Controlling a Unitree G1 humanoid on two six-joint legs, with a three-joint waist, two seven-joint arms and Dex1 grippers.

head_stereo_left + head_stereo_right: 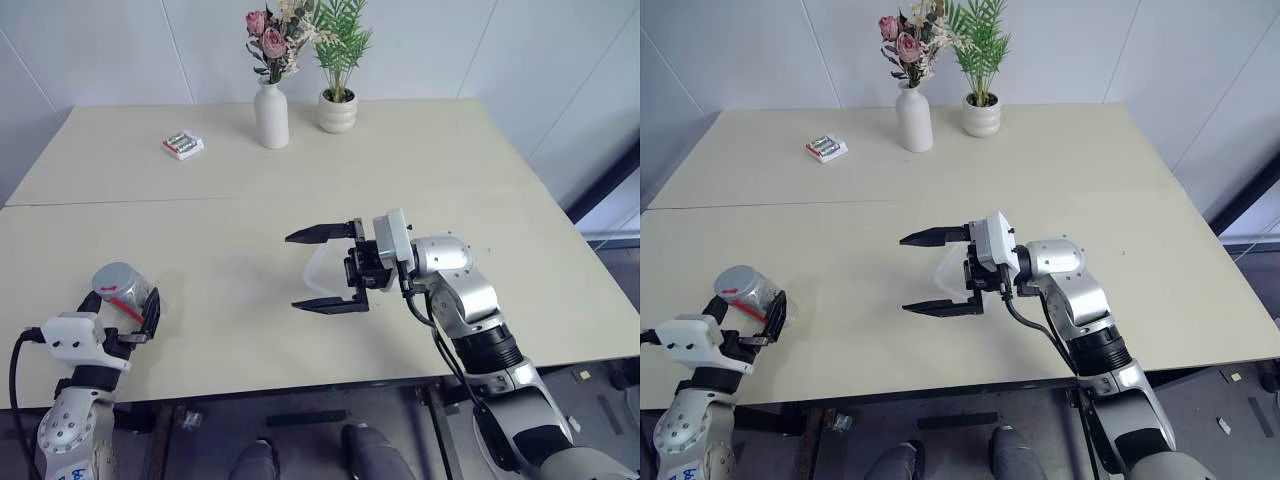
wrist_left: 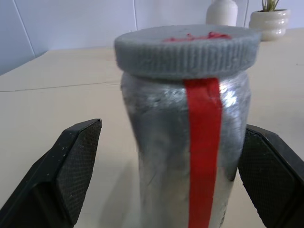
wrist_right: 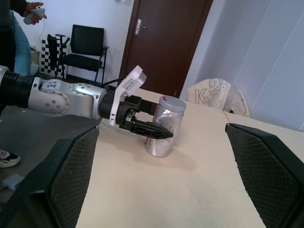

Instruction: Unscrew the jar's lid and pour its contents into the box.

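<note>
Left eye view puts the jar (image 1: 124, 289) near the surface's (image 1: 230, 230) front left corner, standing a little tilted, with the lid (image 1: 114, 276) on top and a red stripe down its silvery side. The left claw (image 1: 125, 310) reaches in from that corner with its forearm low and pointing forward, its two black fingers spread to either side of the jar's body. In the left wrist view only the left pad stands clear of the metal, with surface showing in the gap, so the jar is framed but not pinched. The lid's ribbed grey rim and its red mark face that camera.

The right arm comes up over the front edge, bends at the elbow and turns its wrist so that the right claw (image 1: 325, 270) points across toward the left side. It hovers above the middle of the surface with its fingers spread wide and nothing gripped between them. The box (image 1: 325, 272) shows as a pale translucent shape behind those fingers.

At the far edge stand a white vase (image 1: 271, 114) and a potted plant (image 1: 338, 108); a small packet (image 1: 183, 145) lies toward the far left corner.
</note>
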